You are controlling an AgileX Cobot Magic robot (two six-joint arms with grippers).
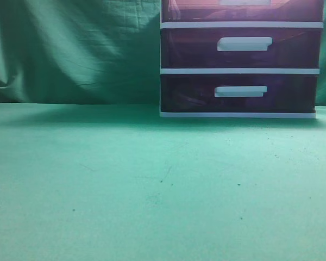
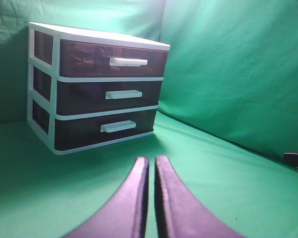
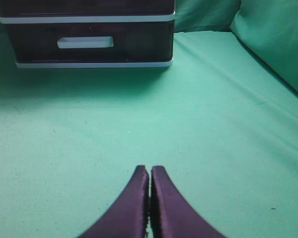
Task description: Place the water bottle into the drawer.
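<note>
The drawer (image 2: 111, 58) is the top one of a white-framed unit, with a dark reddish-purple front and a white bar handle. It is closed. In the exterior view only its lower edge (image 1: 242, 11) shows at the top right. My left gripper (image 2: 152, 159) is shut and empty, low over the cloth well in front of the unit. My right gripper (image 3: 150, 168) is shut and empty, also over the cloth in front of the unit. The water bottle is out of view. Neither gripper shows in the exterior view.
Two similar lower drawers (image 1: 242, 46) (image 1: 240, 92) are closed; the bottom one shows in the right wrist view (image 3: 87, 43). Green cloth (image 1: 125, 179) covers the table and hangs behind. A dark object (image 2: 297, 159) lies at the right edge of the left wrist view.
</note>
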